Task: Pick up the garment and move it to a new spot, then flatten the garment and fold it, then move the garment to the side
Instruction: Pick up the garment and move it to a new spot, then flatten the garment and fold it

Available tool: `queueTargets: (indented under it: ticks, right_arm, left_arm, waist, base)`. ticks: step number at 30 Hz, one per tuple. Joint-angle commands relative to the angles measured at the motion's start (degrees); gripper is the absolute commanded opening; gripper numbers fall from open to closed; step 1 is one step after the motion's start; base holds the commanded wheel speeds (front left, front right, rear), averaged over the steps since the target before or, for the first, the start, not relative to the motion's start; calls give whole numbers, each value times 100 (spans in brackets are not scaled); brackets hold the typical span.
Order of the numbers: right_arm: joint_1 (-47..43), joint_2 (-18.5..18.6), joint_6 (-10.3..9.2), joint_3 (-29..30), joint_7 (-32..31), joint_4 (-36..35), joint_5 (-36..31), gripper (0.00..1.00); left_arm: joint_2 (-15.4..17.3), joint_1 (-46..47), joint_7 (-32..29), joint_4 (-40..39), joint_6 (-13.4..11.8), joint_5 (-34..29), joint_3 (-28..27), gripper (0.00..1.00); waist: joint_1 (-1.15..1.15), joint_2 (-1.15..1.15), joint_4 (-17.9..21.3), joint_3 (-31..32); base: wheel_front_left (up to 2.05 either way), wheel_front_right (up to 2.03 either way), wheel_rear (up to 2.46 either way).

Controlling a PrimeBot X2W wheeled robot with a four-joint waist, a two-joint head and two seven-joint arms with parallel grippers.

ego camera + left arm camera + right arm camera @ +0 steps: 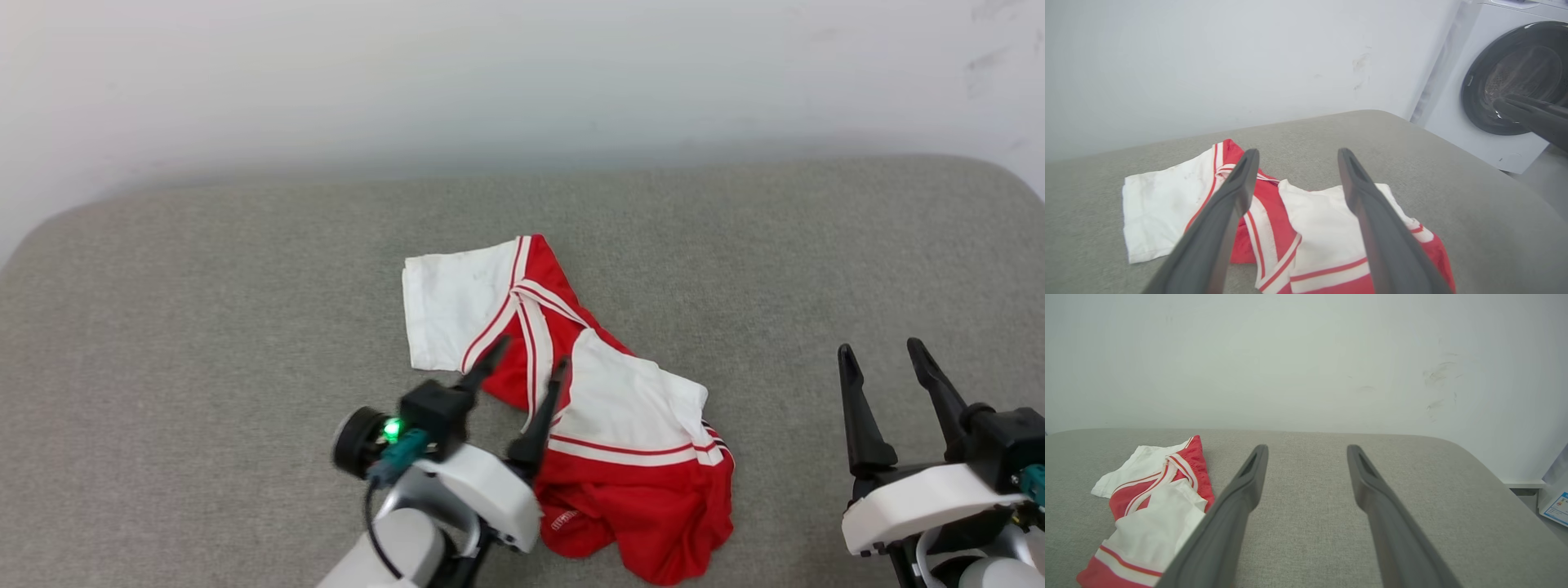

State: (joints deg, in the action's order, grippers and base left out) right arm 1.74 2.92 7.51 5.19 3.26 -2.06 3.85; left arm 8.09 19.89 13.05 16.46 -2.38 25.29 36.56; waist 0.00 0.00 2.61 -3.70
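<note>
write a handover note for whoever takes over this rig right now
The garment lies crumpled mid-way across the grey cushion, white sleeves bunched over the red body.
The left gripper is open, fingers apart over the garment, holding nothing.
The right gripper is open and empty, over bare cushion to the garment's right.
Done: cannot tell whether it was already moved to a new spot.
Left: flatten, fold, move aside.

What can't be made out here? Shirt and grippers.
- Garment, head view: crumpled, folds hide its front and full outline.
- White marking on red hem, head view: too small to read.
- Left gripper, head view: open, but touching fabric or hovering, cannot tell.
- Left wrist view: garment's near edge cut off by bottom edge.
</note>
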Motion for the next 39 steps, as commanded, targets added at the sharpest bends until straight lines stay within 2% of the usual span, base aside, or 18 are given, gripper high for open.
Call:
queueTargets:
  ticks: [1,2,7,13,24,33,39]
  right_arm:
    - [-113,-5,-4,3,-49,-36,18,100]
    - [-113,-5,-4,3,-49,-36,18,100]
    - [-269,-4,-4,-10,-134,-102,64,100]
    - [-436,-4,-4,-13,-251,-258,112,100]
    - [-688,-4,-4,-64,-384,-373,143,100]
    - [-709,-4,-4,-44,-465,-438,98,100]
    - [-614,-5,-3,250,-785,-89,239,100]
  left_arm:
    - [131,-178,85,-67,-175,54,-215,100]
    - [131,-178,85,-67,-175,54,-215,100]
    - [436,-500,180,-266,-497,103,-743,100]
    - [687,-924,221,-628,-709,126,-1350,100]
    - [929,-1553,221,-912,-669,-42,-1688,100]
    - [847,-1601,221,-908,-626,-30,-1747,100]
    - [780,-1464,216,-961,-546,-99,-1772,100]
  waist:
    - [0,0,-147,209]
    - [0,0,-147,209]
    - [0,0,-241,394]
    - [0,0,-323,475]
    - [0,0,-305,643]
    - [0,0,-360,642]
    - [0,0,-527,571]
  base:
    - [0,0,0]
    - [0,0,0]
    - [0,0,0]
    - [0,0,0]
    - [0,0,0]
    - [0,0,0]
    - [0,0,0]
